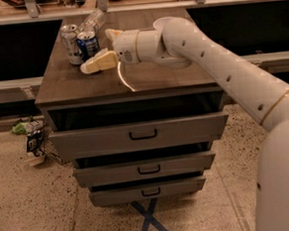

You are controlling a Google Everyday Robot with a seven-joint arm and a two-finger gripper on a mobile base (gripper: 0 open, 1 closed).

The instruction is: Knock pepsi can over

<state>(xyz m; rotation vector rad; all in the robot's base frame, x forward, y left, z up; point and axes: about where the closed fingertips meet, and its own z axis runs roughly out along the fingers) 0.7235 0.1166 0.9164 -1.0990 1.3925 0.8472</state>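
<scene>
The pepsi can [87,45], blue with a silver top, stands upright at the back left of the wooden cabinet top [152,79]. My gripper [99,52] is open and right beside the can on its right. One pale fingertip [92,66] lies low in front of the can. The other finger [110,34] points up behind and to the can's right. I cannot tell whether a finger touches the can.
A silver-white can [70,43] stands just left of the pepsi can. A clear plastic bottle [92,19] lies behind them. The cabinet's drawers [143,135] are slightly pulled out. A blue tape cross [149,219] and some litter [31,135] are on the floor.
</scene>
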